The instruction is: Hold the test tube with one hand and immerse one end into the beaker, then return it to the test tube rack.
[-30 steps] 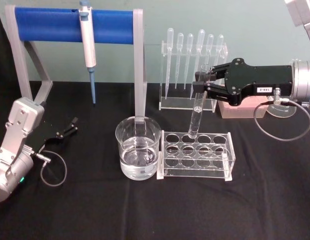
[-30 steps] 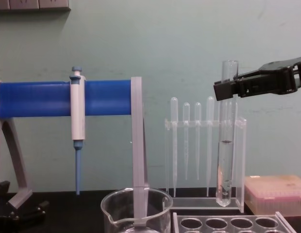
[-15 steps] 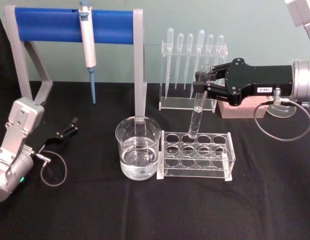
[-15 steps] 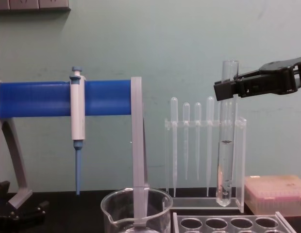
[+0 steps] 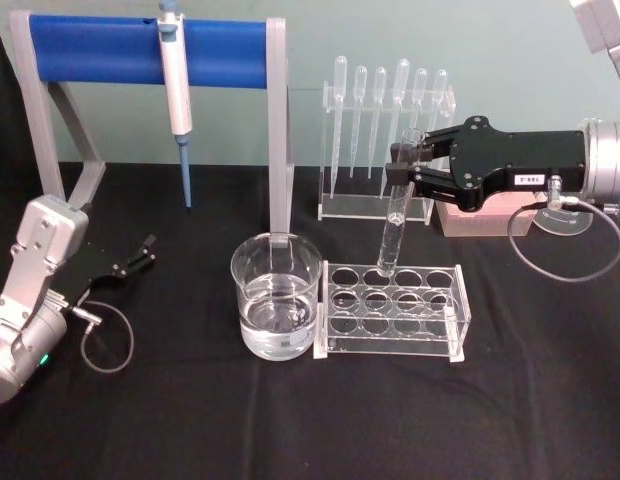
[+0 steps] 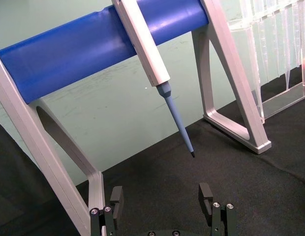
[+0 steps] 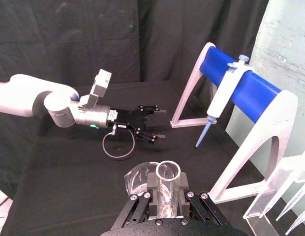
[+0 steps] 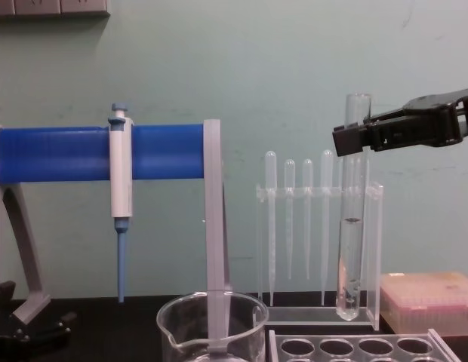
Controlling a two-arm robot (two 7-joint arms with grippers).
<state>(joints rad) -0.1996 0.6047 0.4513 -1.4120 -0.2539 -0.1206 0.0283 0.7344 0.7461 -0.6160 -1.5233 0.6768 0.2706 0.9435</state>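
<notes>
- The test tube is a long, slim tube of clear glass with a round bottom and a slightly flared open rim. In the chest view a liquid line shows roughly halfway down, with clear liquid below it.
- The right gripper is matte black and angular, with a small white label, on a silver cylindrical wrist. It reaches in from the right, and its two jaws are clamped on the tube just below the rim.
- The tube hangs nearly upright, leaning a little in the head view. Its bottom is over the far row of the rack, and the chest view shows it just clear of the rack's top.
- The rack is a clear plastic block with round holes in rows, sitting at the middle of the black cloth.
- The beaker is wide, smooth clear glass with a pouring spout and water in its lower part. It stands just left of the rack, touching or nearly touching it.
- Thin frosted pipettes with bulb tops hang in a clear stand at the far side, behind the tube.
- A white-and-blue pipettor hangs from a blue bar on grey legs, far left.
- The left gripper is parked low at the near left, well apart from the glassware, with its black fingers spread apart.
</notes>
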